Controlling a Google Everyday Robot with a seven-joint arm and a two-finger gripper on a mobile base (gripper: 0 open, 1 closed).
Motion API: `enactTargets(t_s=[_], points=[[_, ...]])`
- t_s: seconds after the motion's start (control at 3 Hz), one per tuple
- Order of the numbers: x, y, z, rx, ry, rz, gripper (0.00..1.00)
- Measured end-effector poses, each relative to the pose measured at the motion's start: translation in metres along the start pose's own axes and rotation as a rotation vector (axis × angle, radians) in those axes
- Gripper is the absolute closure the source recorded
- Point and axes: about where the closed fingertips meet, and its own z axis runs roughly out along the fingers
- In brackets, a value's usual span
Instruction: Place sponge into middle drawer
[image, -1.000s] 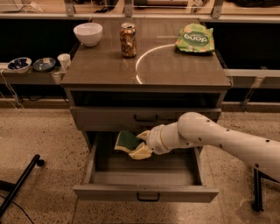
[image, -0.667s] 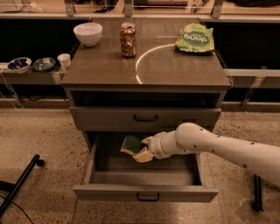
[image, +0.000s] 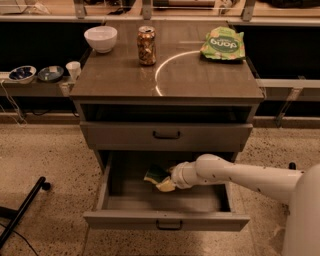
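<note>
Item: sponge (image: 156, 175), green over yellow. Location: inside the open middle drawer (image: 165, 220), lower centre of the frame, just left of the arm's wrist.

Item: tool (image: 166, 182). Location: within the drawer cavity, below the upper drawer front (image: 125, 136). State: pinched on the sponge, which projected from its left side.

Change noted: against the earlier frames, the arm (image: 240, 175) had sunk from above the drawer opening to lie across it. The sponge had dropped with it and shifted a little toward the right, from the level of the drawer's top edge to lower between the walls.

Bearing on task: the sponge was judged well placed for release, with the carry nearly done and only the letting-go outstanding. Whether it already rested on the drawer floor could not be told, as the wrist and shadow covered that spot.

Unchanged items, upper part of frame, on the table (image: 170, 82): bowl (image: 100, 38) at left, can (image: 146, 45) at centre, snack bag (image: 223, 44) at right. Drawer extension appeared the same as before.
</note>
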Motion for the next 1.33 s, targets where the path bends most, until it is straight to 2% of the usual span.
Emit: enactTargets(t_s=[0.33,1.0,1.33], points=[[0.022,-0.006,0.019,-0.004,-0.015,0.018,0.59],[0.047,-0.007,0.038,-0.026,-0.058,0.054,0.11],[0.057,-0.001,0.035,-0.036,-0.113,0.079,0.0]])
